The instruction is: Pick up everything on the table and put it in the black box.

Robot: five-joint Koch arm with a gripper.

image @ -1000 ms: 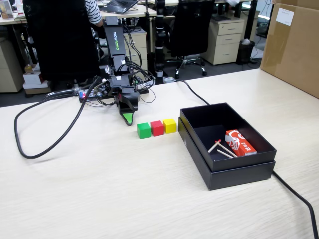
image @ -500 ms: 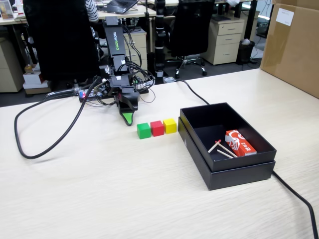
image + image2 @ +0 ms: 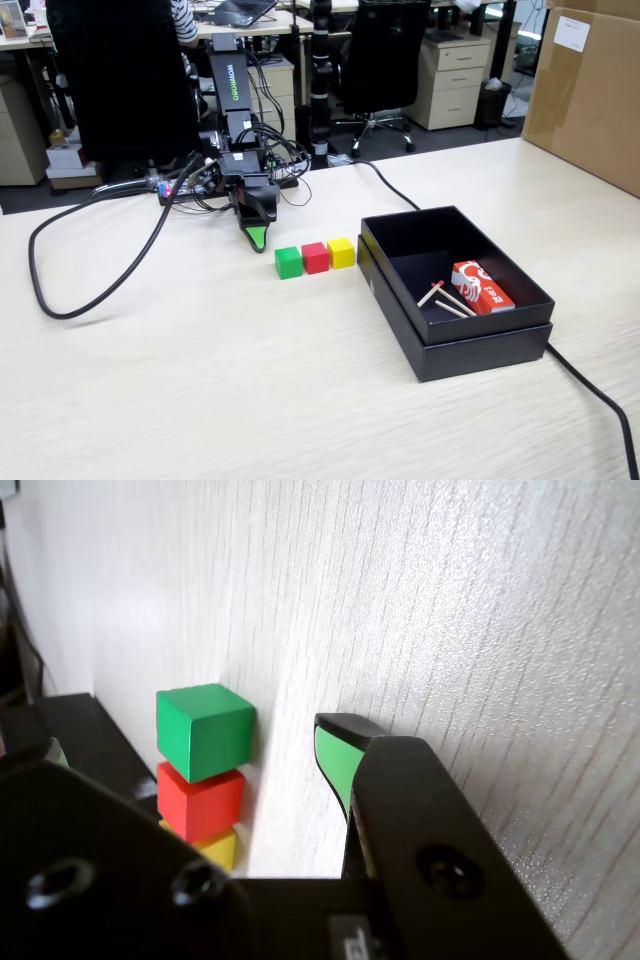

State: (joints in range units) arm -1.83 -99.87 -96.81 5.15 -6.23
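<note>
A green cube [image 3: 288, 262], a red cube [image 3: 315, 257] and a yellow cube [image 3: 341, 252] lie in a touching row on the light wooden table, just left of the black box [image 3: 500, 345]. The box holds a red matchbox [image 3: 482, 286] and a few loose matches [image 3: 445, 299]. My gripper [image 3: 258, 238] points down at the table, behind and left of the green cube, touching none of them. In the wrist view my gripper [image 3: 195, 753] is open and empty, and the green cube [image 3: 203, 730], red cube [image 3: 200, 802] and yellow cube [image 3: 218, 848] show between its jaws, with the box [image 3: 90, 740] beyond.
A thick black cable [image 3: 90, 290] loops over the table's left part; another [image 3: 590, 385] runs past the box's right side. A cardboard box [image 3: 590, 90] stands at the back right. Office chairs and desks stand behind the table.
</note>
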